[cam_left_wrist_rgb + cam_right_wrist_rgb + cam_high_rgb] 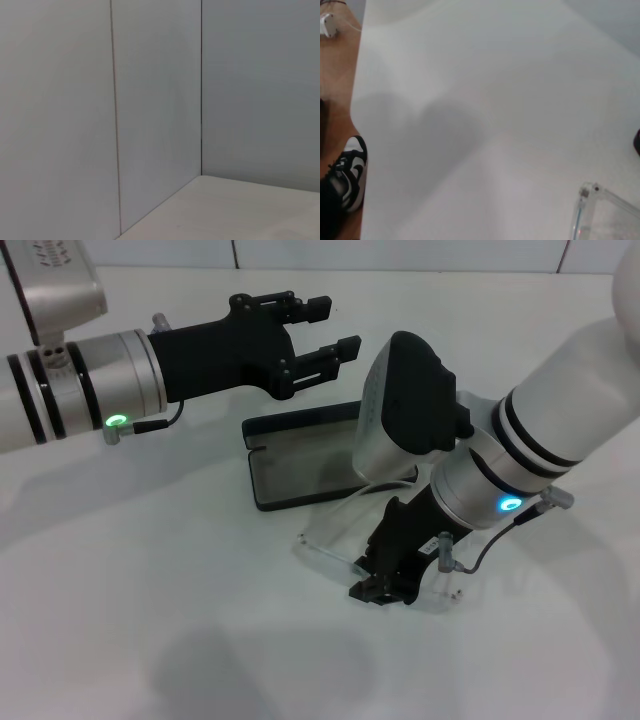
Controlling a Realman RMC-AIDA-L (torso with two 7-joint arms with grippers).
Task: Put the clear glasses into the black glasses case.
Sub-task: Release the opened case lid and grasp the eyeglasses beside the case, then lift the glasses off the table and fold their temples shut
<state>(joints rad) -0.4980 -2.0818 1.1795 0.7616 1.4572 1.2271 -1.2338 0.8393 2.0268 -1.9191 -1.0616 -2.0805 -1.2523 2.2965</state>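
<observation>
The black glasses case lies open in the middle of the white table, grey lining up, with its lid partly hidden behind my right wrist. Just in front of it the clear glasses rest low on the table. My right gripper reaches down from the right and is closing on them. A corner of the clear glasses shows in the right wrist view. My left gripper hovers open above the table, behind and to the left of the case, holding nothing.
The white table stretches bare to the left and front. Its edge shows in the right wrist view, with wooden floor and a black-and-white shoe beyond. A grey panelled wall stands behind the table.
</observation>
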